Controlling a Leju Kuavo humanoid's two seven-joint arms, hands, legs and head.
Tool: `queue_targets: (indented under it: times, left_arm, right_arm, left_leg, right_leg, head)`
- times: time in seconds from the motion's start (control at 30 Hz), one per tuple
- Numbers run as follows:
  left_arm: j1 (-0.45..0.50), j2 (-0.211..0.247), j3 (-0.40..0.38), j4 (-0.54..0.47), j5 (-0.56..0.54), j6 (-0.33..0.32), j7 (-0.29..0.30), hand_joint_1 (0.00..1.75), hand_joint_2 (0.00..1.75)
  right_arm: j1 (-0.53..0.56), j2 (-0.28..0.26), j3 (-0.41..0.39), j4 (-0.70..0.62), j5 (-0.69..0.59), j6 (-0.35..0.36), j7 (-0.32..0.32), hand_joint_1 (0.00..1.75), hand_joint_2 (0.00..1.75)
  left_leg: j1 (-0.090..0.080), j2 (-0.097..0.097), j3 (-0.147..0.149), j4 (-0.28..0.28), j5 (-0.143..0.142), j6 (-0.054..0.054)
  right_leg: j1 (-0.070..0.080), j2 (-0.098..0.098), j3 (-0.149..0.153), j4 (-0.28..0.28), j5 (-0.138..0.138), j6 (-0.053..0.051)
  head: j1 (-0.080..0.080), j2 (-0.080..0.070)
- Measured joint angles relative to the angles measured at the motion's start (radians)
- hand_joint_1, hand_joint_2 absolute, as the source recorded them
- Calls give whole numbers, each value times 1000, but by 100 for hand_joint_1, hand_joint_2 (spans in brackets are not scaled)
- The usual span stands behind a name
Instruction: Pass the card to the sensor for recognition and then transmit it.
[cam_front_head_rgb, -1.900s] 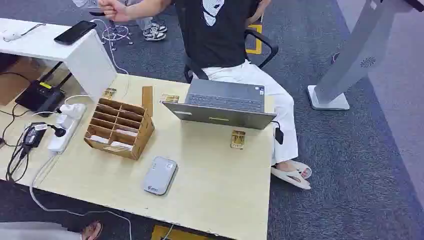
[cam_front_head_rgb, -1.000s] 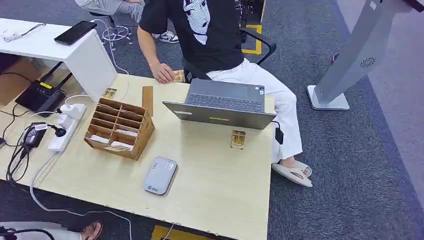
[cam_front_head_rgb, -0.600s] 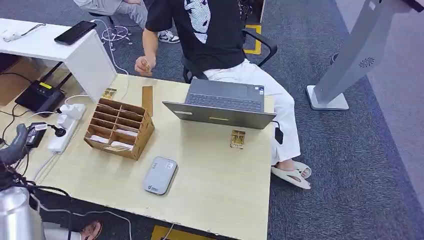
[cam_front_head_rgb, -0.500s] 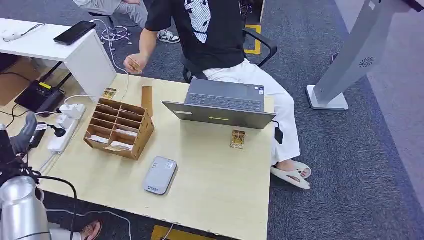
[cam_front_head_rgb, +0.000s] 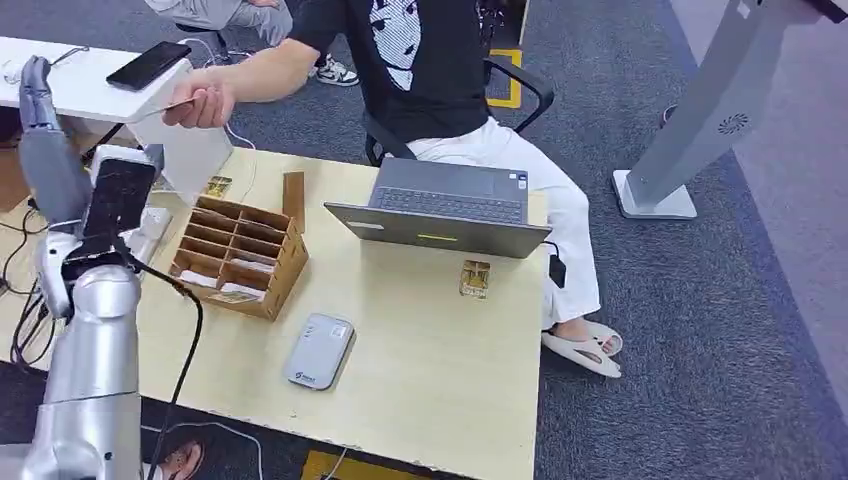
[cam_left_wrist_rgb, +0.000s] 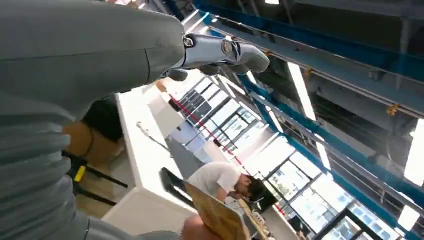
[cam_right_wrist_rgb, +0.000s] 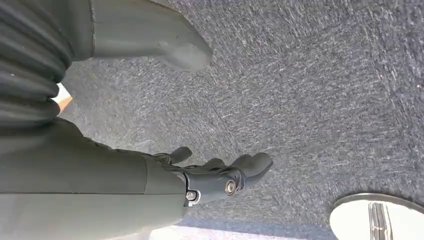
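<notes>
We can't read the card (cam_front_head_rgb: 178, 104) in the person's hand (cam_front_head_rgb: 197, 100), seen edge-on; card (cam_left_wrist_rgb: 218, 218) cut off by frame edge in left wrist view

Open laptop (cam_front_head_rgb: 447, 207) beside a cardboard organizer (cam_front_head_rgb: 238, 256) (several compartments).

My counter (cam_front_head_rgb: 430, 350) is pale matt wood; the organiser (cam_front_head_rgb: 238, 257) raw cardboard; my left arm (cam_front_head_rgb: 90, 380) brushed metal.
</notes>
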Motion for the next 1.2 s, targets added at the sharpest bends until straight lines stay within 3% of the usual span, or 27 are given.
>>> queue_targets:
  times: [0.3, 0.33, 0.37, 0.5, 1.2]
  left_arm:
    - [-106, -25, -191, 21, -231, 48, 75, 2, 175]
    - [-111, -27, -207, 21, -259, 58, 82, 136, 175]
    - [-114, -28, -223, 21, -283, 67, 88, 175, 175]
    - [-121, -27, -255, 22, -349, 94, 104, 175, 175]
    - [-122, -26, -273, 31, -359, 94, 103, 175, 175]
  right_arm:
    - [-6, 3, -5, 2, 71, 47, 24, 0, 175]
    - [-6, 3, -5, 2, 80, 53, 27, 0, 175]
    - [-6, 5, -5, 3, 87, 57, 29, 0, 175]
    - [-6, 8, -5, 7, 114, 71, 50, 0, 175]
    - [-5, 10, -5, 15, 126, 73, 63, 0, 175]
  left_leg:
    - [0, 0, -1, 0, 0, 0]
    - [0, 0, -1, 0, 0, 0]
    - [0, 0, -1, 0, 0, 0]
    - [0, 0, -1, 0, 0, 0]
    - [0, 0, -1, 0, 0, 0]
  right_leg:
    - [0, 0, 0, 0, 0, 0]
    - [0, 0, 0, 0, 0, 0]
    - [0, 0, 0, 0, 0, 0]
    - [0, 0, 0, 0, 0, 0]
    - [0, 0, 0, 0, 0, 0]
  head:
    - [0, 0]
    - [0, 0]
    - [0, 0]
    - [0, 0]
    - [0, 0]
